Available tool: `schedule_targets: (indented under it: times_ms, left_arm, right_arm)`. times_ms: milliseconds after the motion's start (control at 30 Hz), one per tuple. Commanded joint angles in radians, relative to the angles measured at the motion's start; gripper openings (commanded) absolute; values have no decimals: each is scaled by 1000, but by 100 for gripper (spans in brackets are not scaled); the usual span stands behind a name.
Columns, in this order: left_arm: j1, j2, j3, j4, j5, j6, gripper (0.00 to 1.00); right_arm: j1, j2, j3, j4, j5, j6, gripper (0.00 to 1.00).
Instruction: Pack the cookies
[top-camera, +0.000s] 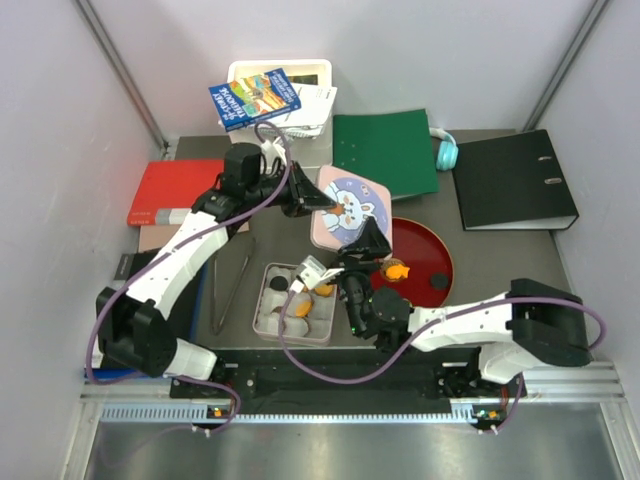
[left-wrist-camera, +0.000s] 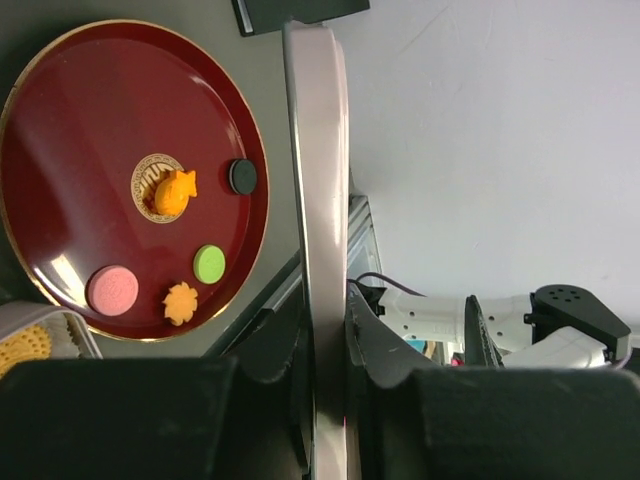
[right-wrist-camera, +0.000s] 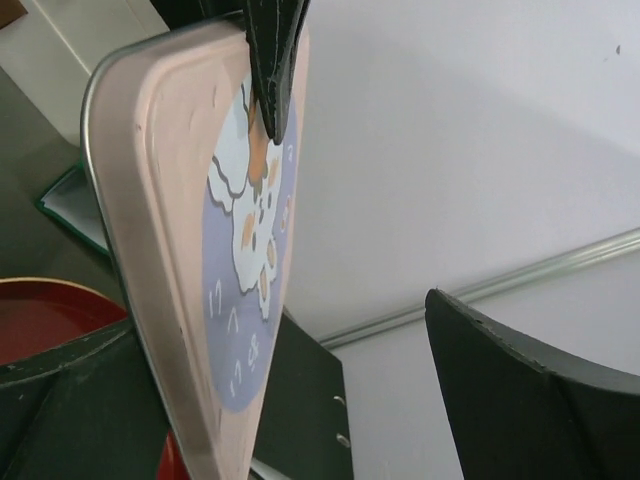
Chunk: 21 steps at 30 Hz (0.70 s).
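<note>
- L pincer (left-wrist-camera: 325, 338) clamped on pink lid (left-wrist-camera: 315, 150) edge; lid held roughly flat.
- R pincer (right-wrist-camera: 280, 315) wide open, nothing gripped.
- Cookies (left-wrist-camera: 209, 263) seen on red plate (left-wrist-camera: 60, 150), left of frame; judged light and brittle, so to be pinched gently across rims.

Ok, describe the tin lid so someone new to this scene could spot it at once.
Find the round red plate mid-table in the top view; the lid is just up and left of it, pinched at its edge by the left gripper. It is a pink rounded square with a cartoon animal on a lilac patch, unlike the plain green folder behind it.
</note>
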Motion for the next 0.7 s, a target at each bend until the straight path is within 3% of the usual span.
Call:
schedule_targets:
  times_ms: [0, 167, 267, 300, 333, 400, 433, 500, 533, 567, 633, 667]
  left_arm:
    - [28, 44, 95, 32, -36, 47, 0]
    - [44, 103, 207, 24, -44, 15, 0]
    - [49, 135, 264, 40, -48, -3, 0]
    - [55, 144, 274, 57, -48, -9, 0]
    - [60, 150, 291, 63, -47, -23, 0]
    - [80, 164, 307, 86, -42, -42, 0]
    - [87, 167, 316, 93, -37, -57, 0]
    - [113, 167, 324, 98, -25, -57, 0]
    - [120, 166, 316, 95, -24, -49, 0]
    - [129, 155, 308, 98, -22, -45, 0]
    - [132, 144, 272, 106, -14, -37, 0]
    - [133, 124, 252, 118, -14, -39, 0]
  right_arm:
    - [52, -128, -8, -37, 83, 70, 96]
    - [138, -251, -80, -176, 198, 137, 98]
    - [184, -363, -111, -485, 276, 336, 98]
    - [192, -389, -94, -658, 289, 437, 98]
    - [198, -438, -65, -1077, 292, 748, 98]
    - [194, -444, 82, -1554, 307, 1116, 99]
    - [177, -432, 179, -1878, 319, 1435, 99]
    - [90, -409, 292, -2130, 286, 1733, 99]
    - [47, -392, 405, -2245, 258, 1962, 99]
    - [-10, -395, 438, -2301, 170, 2002, 99]
    - [-110, -436, 450, -2182, 84, 1927, 99]
    - [-144, -487, 449, -2060, -32, 1911, 99]
